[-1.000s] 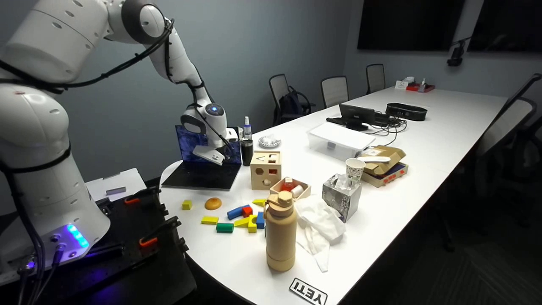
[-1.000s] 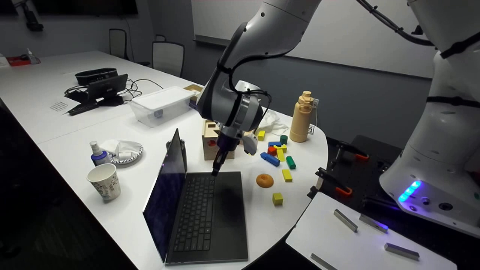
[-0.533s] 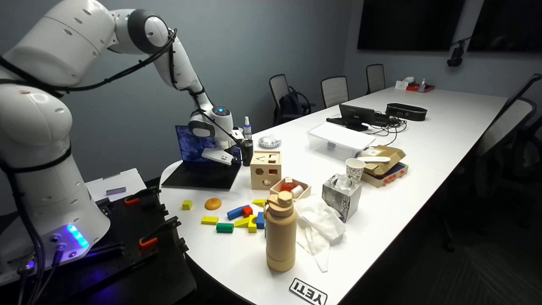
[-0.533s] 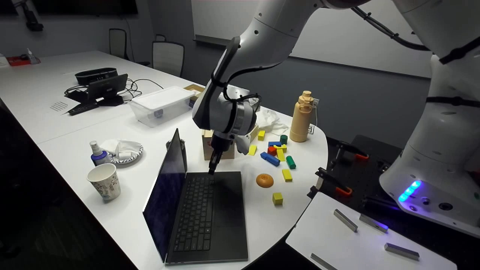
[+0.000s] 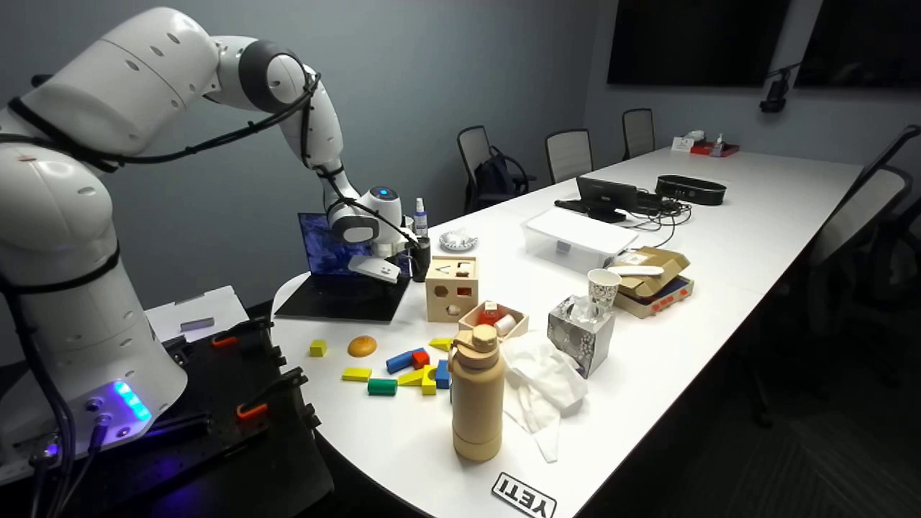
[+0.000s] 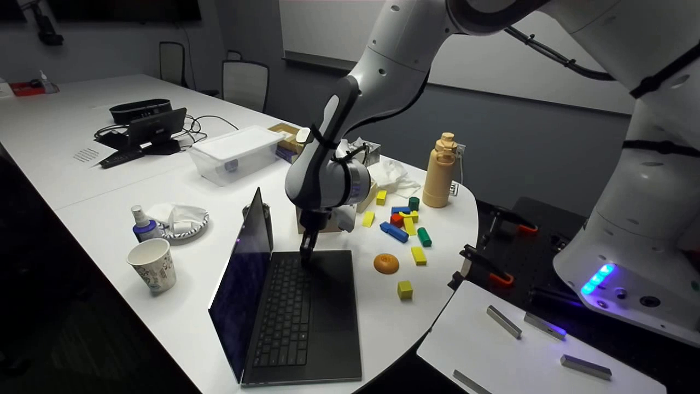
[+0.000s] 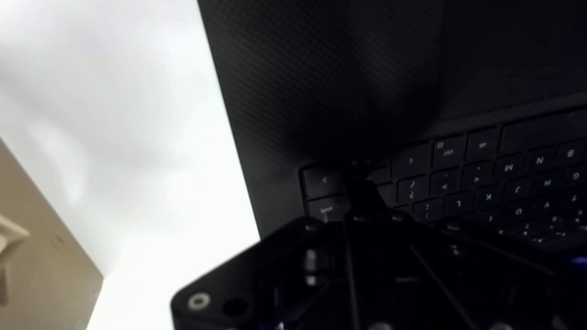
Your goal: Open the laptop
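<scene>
dark grey laptop (image 6: pixel 334 306) stands open on the white table (image 6: pixel 385 312), low and left of centre in an exterior view. lid (image 6: pixel 238 312) raised on its left side; keyboard (image 6: pixel 281 323) uncovered, just right of the lid. in an exterior view, also left of centre, its screen (image 5: pixel 318 248) glows blue, partly hidden by the arm (image 5: pixel 320 133).

gripper (image 6: pixel 307 256): fingers (image 7: pixel 367 197) drawn together, holding nothing that shows. points down at the keyboard's upper right corner; in the wrist view its tips lie mid-frame over the keyboard, near the shift key (image 7: pixel 326 210). too dark to tell whether they touch.

wooden box (image 5: pixel 452 295) just right of the laptop, near frame centre in an exterior view; black tumbler (image 5: pixel 421 259) upright between the box and the screen's right edge. lower centre: blocks (image 5: pixel 382 387) in yellow, blue, red and green, loose on the table, and a tan bottle (image 5: pixel 478 406), upright.

paper cup (image 6: pixel 153 266) at middle left in an exterior view, spray bottle (image 6: pixel 145 226) just above it, both left of the raised lid.
</scene>
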